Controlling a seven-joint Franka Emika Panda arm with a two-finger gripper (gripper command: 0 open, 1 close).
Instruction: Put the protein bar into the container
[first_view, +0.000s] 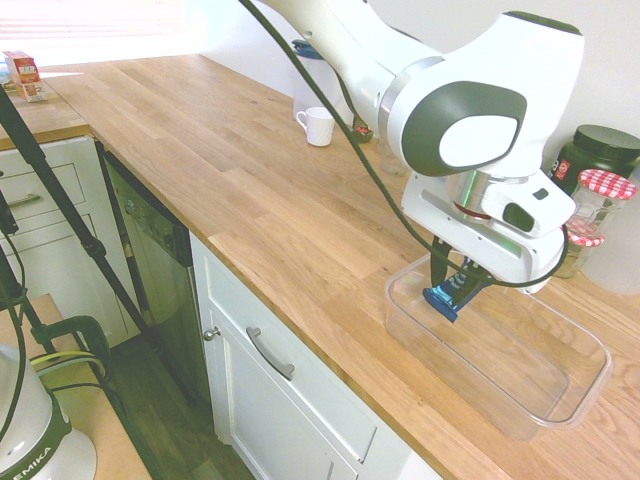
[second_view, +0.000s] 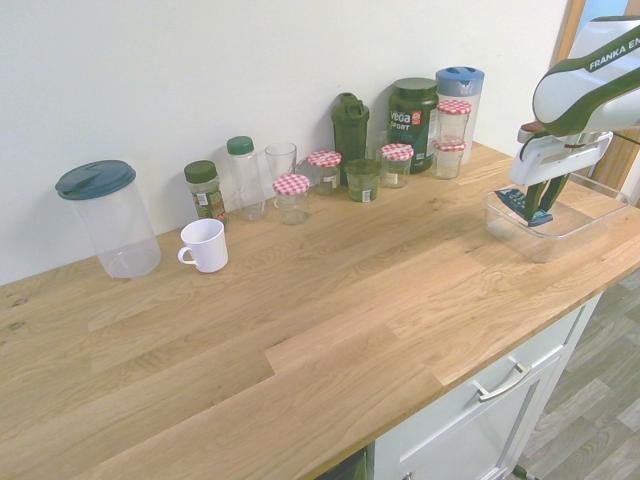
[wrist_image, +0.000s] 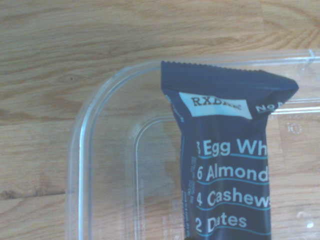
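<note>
The protein bar (first_view: 452, 290) looks light and flat, its wrapper slick and crinkly — best pinched across its upper end, as the gripper (first_view: 452, 277) has it clamped now, hanging just below the fingers inside the clear container (first_view: 580, 385) — near one corner.

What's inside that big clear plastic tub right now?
Nothing lies on the floor of the clear plastic tub; bare wood shows through. The dark blue protein bar hangs over one corner, held by the gripper. The bar hides the part beneath it.
</note>
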